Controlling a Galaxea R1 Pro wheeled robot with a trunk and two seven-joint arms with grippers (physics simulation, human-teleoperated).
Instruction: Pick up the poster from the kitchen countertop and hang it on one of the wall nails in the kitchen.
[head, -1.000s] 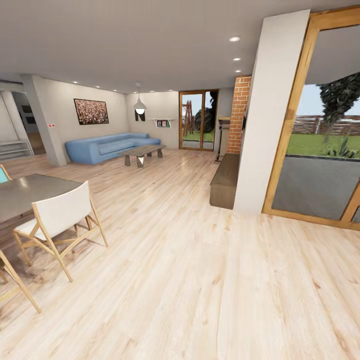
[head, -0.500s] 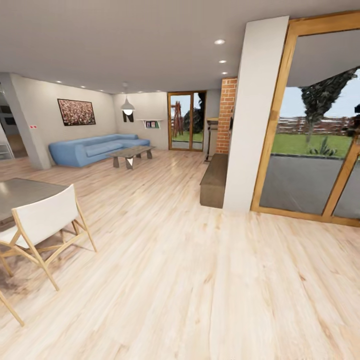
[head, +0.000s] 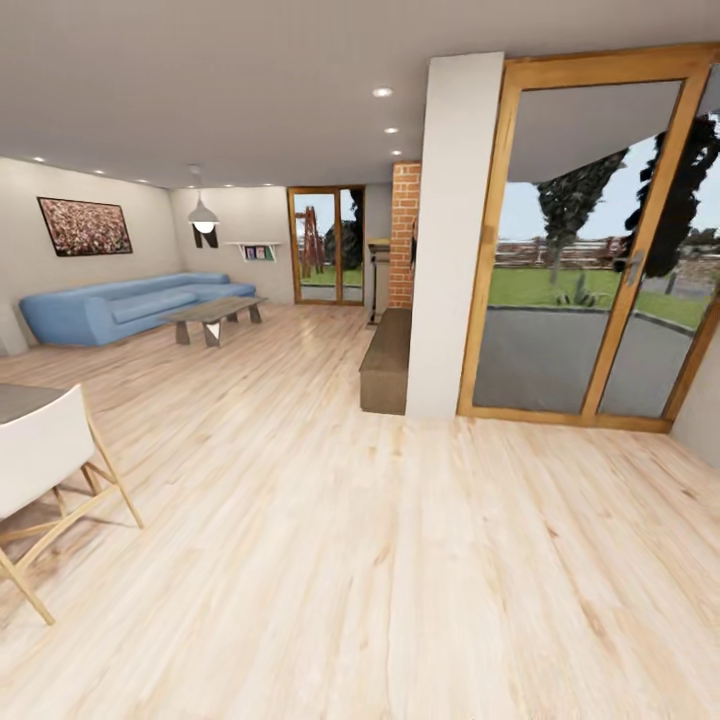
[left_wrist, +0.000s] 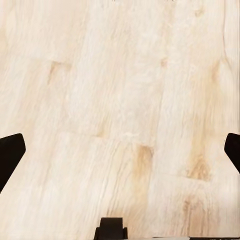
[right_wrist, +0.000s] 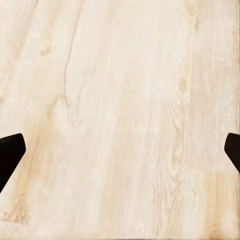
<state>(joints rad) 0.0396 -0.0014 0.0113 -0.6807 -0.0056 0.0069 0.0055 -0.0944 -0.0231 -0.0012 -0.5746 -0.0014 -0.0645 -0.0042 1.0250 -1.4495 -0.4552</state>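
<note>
Over pale wood floor (left_wrist: 120, 100), left claw (left_wrist: 120, 152) spread, empty

No writing (or numbers) can be read anywhere.

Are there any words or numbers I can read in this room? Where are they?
None can be read.
Dark shape on the far wall behind the pendant lamp: may be a letter, half hidden, cannot tell.
Books on the wall shelf: too small to read.
Red-speckled painting: no words.
</note>
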